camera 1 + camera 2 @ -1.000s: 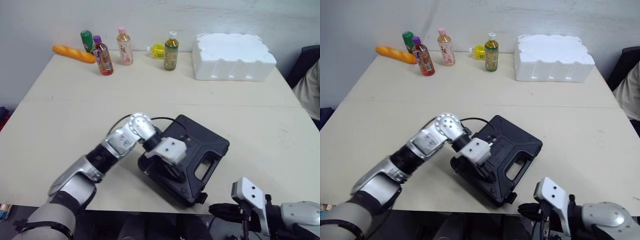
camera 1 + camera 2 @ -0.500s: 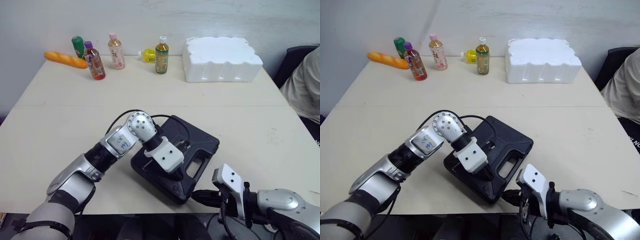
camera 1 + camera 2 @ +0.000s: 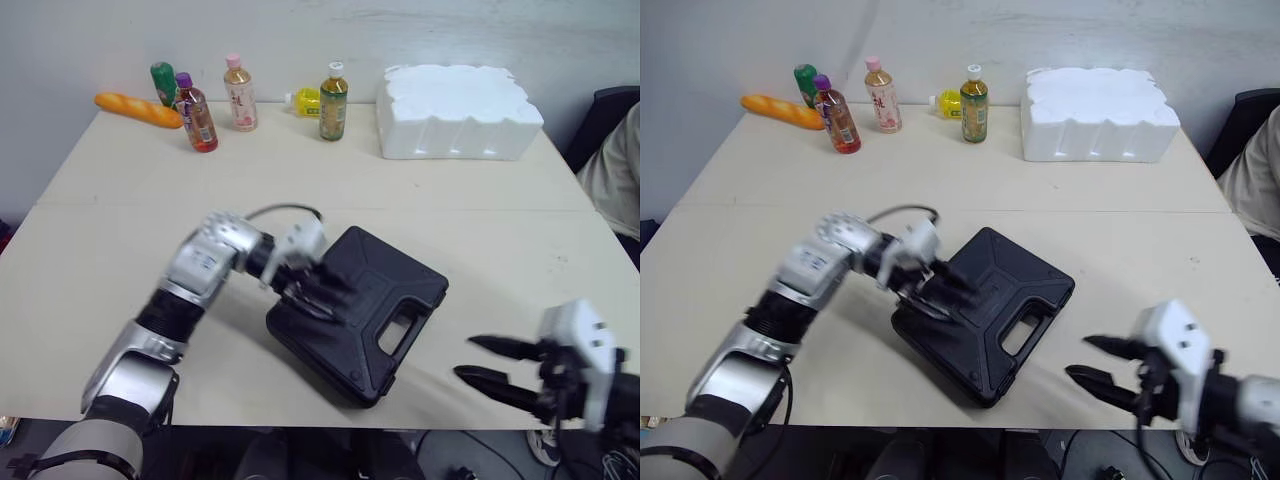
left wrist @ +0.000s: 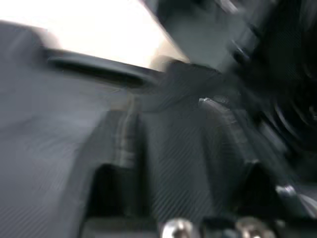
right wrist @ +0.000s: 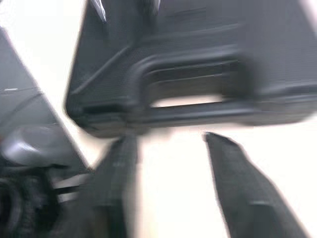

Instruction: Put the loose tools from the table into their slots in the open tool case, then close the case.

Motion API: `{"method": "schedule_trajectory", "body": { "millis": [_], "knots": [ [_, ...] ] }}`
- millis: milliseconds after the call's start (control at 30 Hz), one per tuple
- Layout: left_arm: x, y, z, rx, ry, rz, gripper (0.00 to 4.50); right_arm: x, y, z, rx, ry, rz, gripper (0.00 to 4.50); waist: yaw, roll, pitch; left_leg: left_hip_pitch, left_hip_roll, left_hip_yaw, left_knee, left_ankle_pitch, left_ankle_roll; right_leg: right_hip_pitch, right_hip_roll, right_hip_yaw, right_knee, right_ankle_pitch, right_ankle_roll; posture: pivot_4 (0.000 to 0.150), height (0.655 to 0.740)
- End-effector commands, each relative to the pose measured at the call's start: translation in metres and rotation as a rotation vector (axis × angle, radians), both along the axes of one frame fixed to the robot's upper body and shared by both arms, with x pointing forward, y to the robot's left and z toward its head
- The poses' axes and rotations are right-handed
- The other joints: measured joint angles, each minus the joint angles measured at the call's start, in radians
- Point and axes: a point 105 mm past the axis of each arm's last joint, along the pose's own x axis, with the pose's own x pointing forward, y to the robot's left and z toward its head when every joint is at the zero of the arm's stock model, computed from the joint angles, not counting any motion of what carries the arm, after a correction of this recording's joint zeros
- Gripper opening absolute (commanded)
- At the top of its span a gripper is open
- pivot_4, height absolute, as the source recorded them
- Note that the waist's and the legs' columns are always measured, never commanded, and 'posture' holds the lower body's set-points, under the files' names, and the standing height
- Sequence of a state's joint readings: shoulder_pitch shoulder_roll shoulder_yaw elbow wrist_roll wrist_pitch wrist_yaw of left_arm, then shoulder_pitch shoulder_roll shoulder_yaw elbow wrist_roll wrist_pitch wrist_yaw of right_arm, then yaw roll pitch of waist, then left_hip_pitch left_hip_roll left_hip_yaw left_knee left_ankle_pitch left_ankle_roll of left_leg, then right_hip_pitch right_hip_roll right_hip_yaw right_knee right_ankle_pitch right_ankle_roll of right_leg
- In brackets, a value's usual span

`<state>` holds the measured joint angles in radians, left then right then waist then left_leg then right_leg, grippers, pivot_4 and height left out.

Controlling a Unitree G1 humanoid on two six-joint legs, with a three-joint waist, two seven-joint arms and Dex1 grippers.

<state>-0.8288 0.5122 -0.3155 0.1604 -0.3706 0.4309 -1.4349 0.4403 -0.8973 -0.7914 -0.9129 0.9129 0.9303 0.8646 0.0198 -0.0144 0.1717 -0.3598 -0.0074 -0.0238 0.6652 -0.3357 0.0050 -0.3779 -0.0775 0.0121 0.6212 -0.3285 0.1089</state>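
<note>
One black tool case (image 3: 385, 295) is lying shut on the surface (image 3: 480, 230), near its front edge, with its handle turned toward the right gripper (image 3: 465, 358). That gripper is hovering near the case, its two fingers partly spread and holding nothing. The left gripper (image 3: 312, 288) is moving over the case's left edge; it is partly open.

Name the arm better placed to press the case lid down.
Left, probably. The left tool is moving above the case lid; the right tool, open, hangs apart from it near the table edge.
</note>
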Motion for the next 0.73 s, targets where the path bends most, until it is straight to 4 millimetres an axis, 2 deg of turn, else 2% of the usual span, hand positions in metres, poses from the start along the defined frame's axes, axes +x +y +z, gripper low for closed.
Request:
{"method": "schedule_trajectory", "body": {
  "millis": [33, 67, 133, 200, 333, 467, 567, 633, 733],
  "knots": [
    [-0.004, 0.033, 0.048, -0.138, 0.028, 0.087, 4.17, -0.002, -0.023, 0.033, -0.036, -0.084, -0.011, 4.01, -0.003, 0.002, 0.005, 0.0, 0.0, 0.0, 0.0, 0.0, 0.0, 0.0, 0.0, 0.0, 0.0, 0.0, 0.0, 0.15, 0.74],
    [-0.008, 0.041, 0.056, -0.161, 0.041, 0.098, 4.48, -0.002, -0.028, 0.039, -0.041, -0.094, -0.02, 4.42, -0.006, 0.003, 0.006, 0.0, 0.0, 0.0, 0.0, 0.0, 0.0, 0.0, 0.0, 0.0, 0.0, 0.0, 0.0, 0.15, 0.74],
    [-0.009, 0.057, 0.078, -0.232, 0.075, 0.169, 4.48, 0.0, -0.039, 0.053, -0.032, -0.117, -0.033, 4.42, -0.006, 0.003, 0.007, 0.0, 0.0, 0.0, -0.001, 0.0, -0.001, 0.0, 0.0, -0.001, 0.0, 0.0, -0.001, 0.15, 0.74],
    [-0.009, 0.074, 0.089, -0.257, 0.046, 0.259, 4.48, 0.004, -0.051, 0.063, -0.051, -0.133, -0.036, 4.42, -0.006, 0.003, 0.007, 0.0, 0.0, -0.001, -0.001, 0.0, -0.001, 0.001, -0.001, -0.002, -0.001, 0.0, -0.001, 0.15, 0.74],
    [-0.014, 0.107, 0.096, -0.231, -0.024, 0.389, 4.48, 0.016, -0.067, 0.07, -0.135, -0.149, -0.038, 4.42, -0.008, 0.003, 0.007, 0.0, 0.0, -0.001, -0.002, 0.0, -0.001, 0.001, -0.001, -0.002, -0.003, 0.0, -0.001, 0.15, 0.74],
    [-0.017, 0.139, 0.097, -0.201, -0.019, 0.521, 4.48, 0.016, -0.067, 0.073, -0.121, -0.105, 0.002, 4.42, -0.008, 0.004, 0.009, 0.0, 0.0, -0.002, -0.003, 0.0, -0.003, 0.001, -0.002, -0.002, -0.005, -0.001, -0.002, 0.15, 0.74],
    [-0.028, 0.173, 0.092, -0.111, -0.071, 0.625, 4.48, 0.02, -0.068, 0.077, -0.132, -0.122, 0.024, 4.42, -0.016, 0.005, 0.009, 0.0, 0.001, -0.002, -0.006, 0.0, -0.005, 0.0, -0.002, -0.003, -0.006, -0.002, -0.003, 0.15, 0.74],
    [-0.034, 0.184, 0.093, -0.092, -0.103, 0.663, 4.48, 0.025, -0.069, 0.078, -0.136, -0.134, 0.027, 4.42, -0.02, 0.005, 0.009, 0.0, 0.001, -0.002, -0.009, 0.001, -0.007, 0.0, -0.002, -0.003, -0.009, -0.002, -0.004, 0.15, 0.74],
    [-0.038, 0.19, 0.089, -0.06, -0.103, 0.677, 4.48, 0.028, -0.069, 0.078, -0.139, -0.134, 0.039, 4.42, -0.021, 0.006, 0.01, 0.0, 0.001, -0.002, -0.012, 0.001, -0.007, -0.001, -0.003, -0.003, -0.011, -0.002, -0.005, 0.15, 0.74]
  ]
}}
